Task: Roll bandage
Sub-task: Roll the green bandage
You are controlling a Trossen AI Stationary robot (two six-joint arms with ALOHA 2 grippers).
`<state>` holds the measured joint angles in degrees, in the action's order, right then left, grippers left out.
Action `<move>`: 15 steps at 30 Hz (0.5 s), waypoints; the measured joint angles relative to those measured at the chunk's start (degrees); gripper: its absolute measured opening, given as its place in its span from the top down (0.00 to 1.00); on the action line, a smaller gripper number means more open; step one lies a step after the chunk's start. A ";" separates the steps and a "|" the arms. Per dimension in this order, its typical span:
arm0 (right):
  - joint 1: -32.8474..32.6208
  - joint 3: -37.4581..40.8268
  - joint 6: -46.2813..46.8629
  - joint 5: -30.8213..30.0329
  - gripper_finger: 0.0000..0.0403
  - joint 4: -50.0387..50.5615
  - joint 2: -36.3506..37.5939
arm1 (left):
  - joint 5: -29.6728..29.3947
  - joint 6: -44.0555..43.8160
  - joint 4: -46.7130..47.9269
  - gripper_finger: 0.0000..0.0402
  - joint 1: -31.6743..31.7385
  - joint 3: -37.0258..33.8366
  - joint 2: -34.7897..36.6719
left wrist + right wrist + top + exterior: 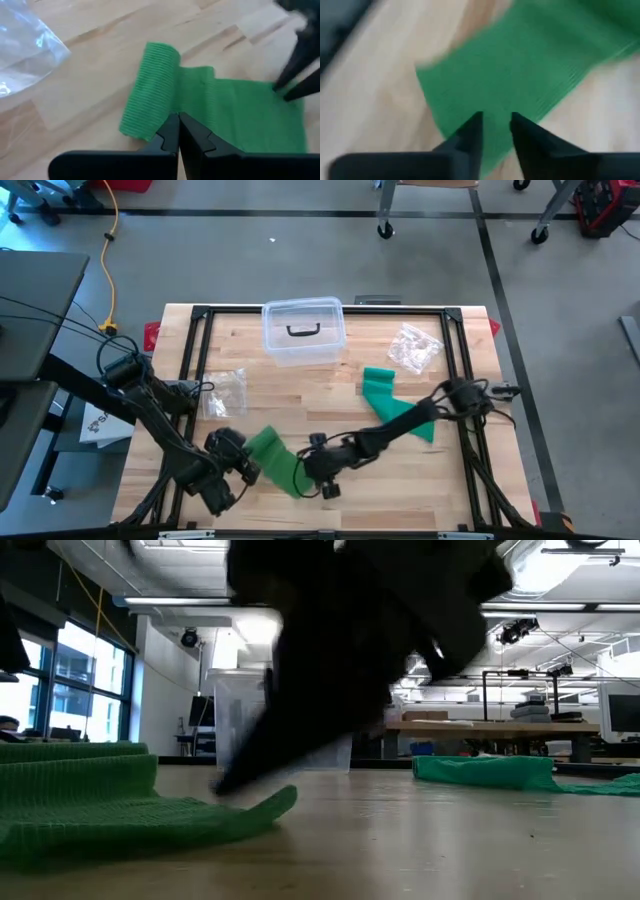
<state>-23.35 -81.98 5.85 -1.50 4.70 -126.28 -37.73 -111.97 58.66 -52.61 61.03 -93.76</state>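
At the left of the wooden surface [330,395], the left arm is reaching in from the middle of the left side, and the left gripper [247,471] is hovering low just beside the rolled end of the green bandage [272,452], with its jaws pressed fully together and gripping nothing. In the left wrist view, the two dark fingers [168,135] are meeting tip to tip right at the edge of the bandage [200,107], whose rolled part is lying as a short cylinder with the flat unrolled strip spreading away from it. A crumpled clear plastic bag [226,392] is lying behind that roll, toward the left rail. In the middle, a clear lidded plastic box [303,331] is sitting at the far edge of the surface. The bandage's flat strip is stretching toward the near centre, where the right gripper [325,471] is poised over it; the right wrist view is showing its jaws standing a narrow gap apart above the green cloth [520,75], with nothing caught between them. Farther right, a second green bandage [395,405] is lying loosely unrolled under the right arm, and another clear plastic bag [413,347] is resting near the far-right corner.
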 joint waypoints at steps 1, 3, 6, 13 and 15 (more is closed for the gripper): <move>0.16 -0.94 -0.40 1.60 0.88 1.73 -0.82 | 0.01 -0.01 -0.26 1.00 0.20 -0.49 0.00; 0.11 -1.91 -1.29 4.45 0.96 5.82 -1.21 | -0.43 0.00 -0.55 1.00 0.58 -0.92 0.00; -0.90 -2.11 -1.55 4.96 0.97 11.51 -0.80 | -1.25 0.07 -1.58 1.00 0.95 -1.72 0.00; -5.79 -1.63 -1.27 7.59 0.99 25.50 3.22 | -2.13 2.02 -6.62 1.00 1.22 -3.63 -0.02; -7.05 -1.59 -0.77 7.67 0.99 27.13 4.06 | -2.40 2.44 -8.17 1.00 1.30 -4.16 -0.02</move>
<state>-30.40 -83.57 5.08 6.17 31.83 -122.22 -40.13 -109.53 50.49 -51.31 56.87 -93.78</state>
